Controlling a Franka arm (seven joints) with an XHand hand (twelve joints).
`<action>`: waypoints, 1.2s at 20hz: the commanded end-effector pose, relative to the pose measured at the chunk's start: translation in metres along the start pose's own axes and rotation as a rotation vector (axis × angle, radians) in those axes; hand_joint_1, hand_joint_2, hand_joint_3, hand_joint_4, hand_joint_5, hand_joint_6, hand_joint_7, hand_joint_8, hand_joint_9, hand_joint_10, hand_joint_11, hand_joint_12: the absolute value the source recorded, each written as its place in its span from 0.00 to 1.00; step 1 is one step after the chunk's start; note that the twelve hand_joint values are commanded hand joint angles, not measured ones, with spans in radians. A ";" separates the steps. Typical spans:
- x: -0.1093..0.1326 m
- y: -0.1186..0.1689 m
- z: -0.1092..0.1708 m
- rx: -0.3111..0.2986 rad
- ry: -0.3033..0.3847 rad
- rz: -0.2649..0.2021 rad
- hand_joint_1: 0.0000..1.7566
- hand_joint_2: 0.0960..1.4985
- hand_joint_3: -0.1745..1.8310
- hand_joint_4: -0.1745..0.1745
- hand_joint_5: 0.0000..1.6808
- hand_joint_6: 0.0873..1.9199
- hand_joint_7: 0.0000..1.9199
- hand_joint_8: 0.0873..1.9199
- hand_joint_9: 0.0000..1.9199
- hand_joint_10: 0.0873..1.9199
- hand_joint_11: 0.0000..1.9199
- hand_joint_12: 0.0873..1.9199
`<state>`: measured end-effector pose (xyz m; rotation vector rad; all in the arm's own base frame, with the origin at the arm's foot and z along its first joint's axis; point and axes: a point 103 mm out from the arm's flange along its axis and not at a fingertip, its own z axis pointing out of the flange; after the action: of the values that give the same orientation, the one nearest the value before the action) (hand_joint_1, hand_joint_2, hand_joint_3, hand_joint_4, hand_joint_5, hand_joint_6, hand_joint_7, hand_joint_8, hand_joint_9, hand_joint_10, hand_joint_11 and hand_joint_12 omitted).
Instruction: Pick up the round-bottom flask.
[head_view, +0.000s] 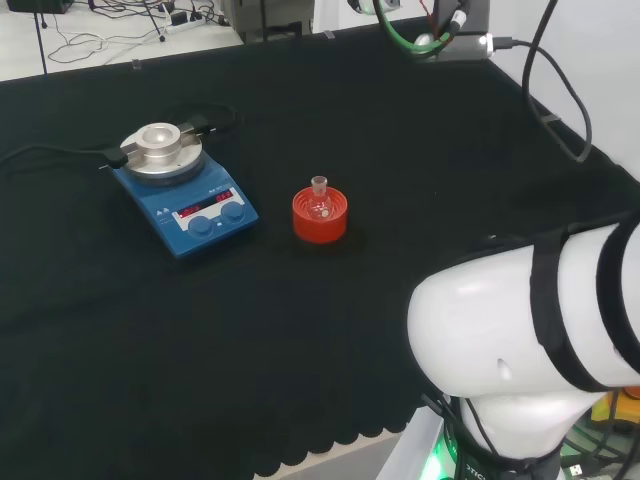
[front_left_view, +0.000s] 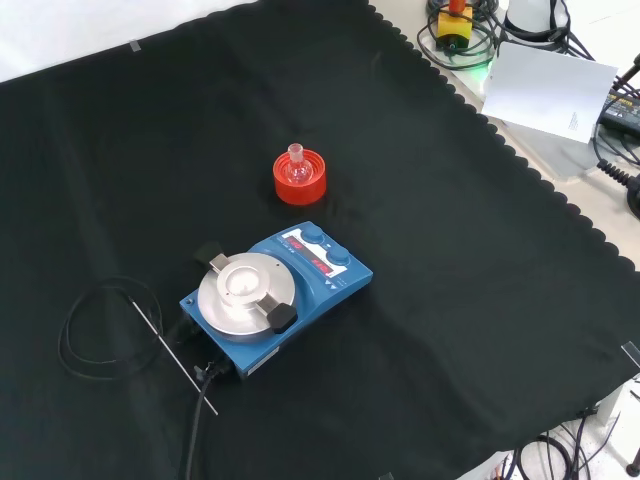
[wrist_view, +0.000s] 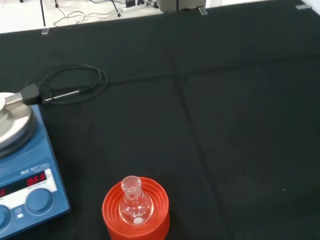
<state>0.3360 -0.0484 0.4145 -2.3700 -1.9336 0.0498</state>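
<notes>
Flask on stand, stirrer beside it, both mid-cloth.

My round-bottom flask (head_view: 320, 204) sits upright in the ribbed ring stand (head_view: 320, 217). In head view the hotplate stirrer (head_view: 186, 190) is just left of the stand, not touching; its cable (head_view: 50, 153) runs off left. In front view the stand is behind the stirrer, w/ a thin probe (front_left_view: 175, 345) and coiled cable at stirrer's left.

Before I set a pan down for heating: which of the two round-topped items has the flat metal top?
The blue hotplate; the red stand carries the flask.
</notes>
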 end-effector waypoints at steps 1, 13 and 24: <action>-0.032 0.048 0.058 0.007 0.085 0.007 0.04 0.86 0.22 0.42 0.24 0.02 0.05 0.26 0.12 0.32 0.03 0.71; -0.030 0.099 0.156 0.057 0.133 -0.017 0.20 0.76 0.18 0.40 0.27 0.01 0.08 0.29 0.17 0.33 0.05 0.71; -0.006 0.110 0.225 0.102 0.186 -0.047 0.44 0.61 0.16 0.39 0.31 0.02 0.08 0.29 0.19 0.33 0.06 0.71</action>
<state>0.4204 -0.0796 0.2087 -2.2253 -1.8443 -0.0306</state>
